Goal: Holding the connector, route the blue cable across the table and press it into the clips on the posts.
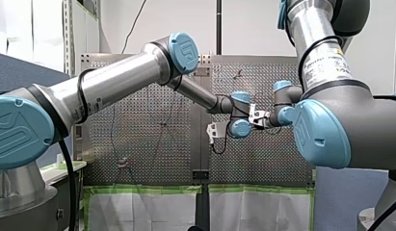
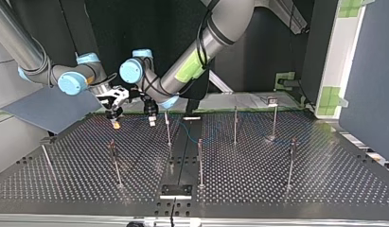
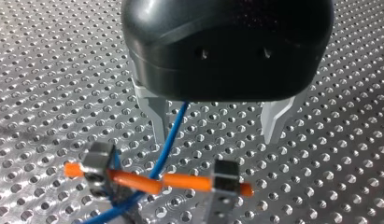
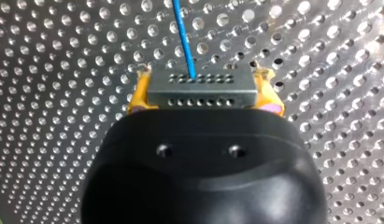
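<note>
Perforated metal worktop [image 2: 324, 179] fills the scene, with thin upright posts [image 2: 235, 124] spread across it. At the centre of things, my right tool [image 4: 203, 84] is clamped on the connector [image 4: 201, 91], a grey block with 2 rows of small holes. Its yellow pads [image 4: 139, 93] press against the block's 2 ends. The blue cable [image 4: 185, 37] leaves the connector's face and runs straight ahead over the worktop.

Close by, my left tool [image 3: 215, 140] stands wide, its 2 pale metal fingers [image 3: 158, 116] well apart. The cable passes between them, just beside 1 finger, and is not pinched. Ahead of that tool the cable crosses 1 of 2 orange rods [image 3: 180, 182], each through its own small grey block [image 3: 224, 179]; I cannot tell what these belong to.

In the top view the 2 tools hang near each other, close to the worktop's edge farthest from that camera and left of the view's middle. My right one is further to the view's left, and my left one is just beside a post. A faint blue line of cable lies on the worktop toward the view's middle, among the posts. Whether it sits in any clip cannot be made out.

In the front view my left arm [image 1: 113, 82] and my right arm [image 1: 325, 96] meet wrist to wrist over the right half of the perforated plate.
</note>
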